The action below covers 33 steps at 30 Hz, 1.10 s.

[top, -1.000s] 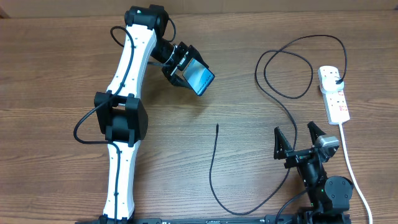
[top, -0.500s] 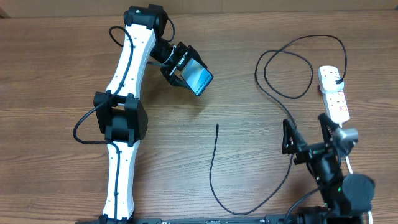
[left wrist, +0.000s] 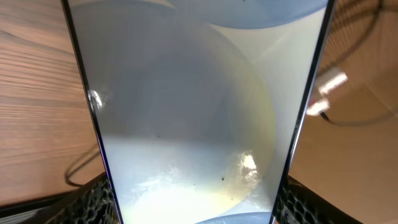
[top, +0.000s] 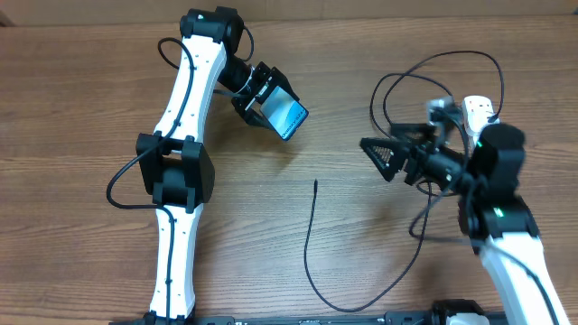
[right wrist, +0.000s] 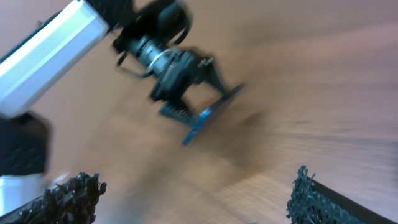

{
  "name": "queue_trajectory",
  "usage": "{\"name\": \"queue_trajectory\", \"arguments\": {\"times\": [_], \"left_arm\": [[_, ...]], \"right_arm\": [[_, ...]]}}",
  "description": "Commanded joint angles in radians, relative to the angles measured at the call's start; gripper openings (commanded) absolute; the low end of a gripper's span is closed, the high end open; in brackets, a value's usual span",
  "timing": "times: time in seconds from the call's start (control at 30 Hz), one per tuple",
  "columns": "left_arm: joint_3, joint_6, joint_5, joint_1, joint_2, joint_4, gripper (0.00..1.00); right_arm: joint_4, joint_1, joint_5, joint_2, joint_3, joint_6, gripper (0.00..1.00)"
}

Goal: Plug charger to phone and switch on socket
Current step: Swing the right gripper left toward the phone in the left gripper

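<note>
The phone (top: 285, 116) lies left, the socket (top: 477, 107) far right — the charger (top: 304, 248) between.

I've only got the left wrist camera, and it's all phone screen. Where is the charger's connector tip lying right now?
Observer: The charger has its connector tip on the bare table. In the overhead view it is below and right of the phone and clear of it.
Operator: Is the right pincer carrying anything?
Observer: No. The right pincer is open and empty, near the charger's loop.
Operator: How much of the socket shows?
Observer: Only the far end of the socket. The right arm covers the rest.
</note>
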Motion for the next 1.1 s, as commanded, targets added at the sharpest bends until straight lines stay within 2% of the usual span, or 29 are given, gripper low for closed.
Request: {"name": "queue_trajectory", "arguments": {"times": [0.0,0.27,0.5,0.77,1.07], "left_arm": [[0.032,-0.081,-0.114,-0.003,-0.006,-0.003,0.04],[0.032,-0.145,-0.252,-0.005,-0.006,-0.004,0.04],[0.032,-0.282,-0.346,-0.037,-0.006,-0.003,0.04],[0.032,-0.473,-0.390,-0.112,-0.006,-0.002,0.04],[0.032,-0.550,-0.370,-0.181,-0.006,0.009,0.04]], "right_arm": [[0.064,0.004,-0.217,0.132,0.019,0.146,1.00],[0.166,0.004,-0.212,0.349,0.019,0.405,1.00],[0.168,0.019,-0.149,0.436,0.019,0.430,1.00],[0.135,0.117,0.094,0.441,0.019,0.487,1.00],[0.146,0.161,0.135,0.441,0.019,0.510,1.00]]}}
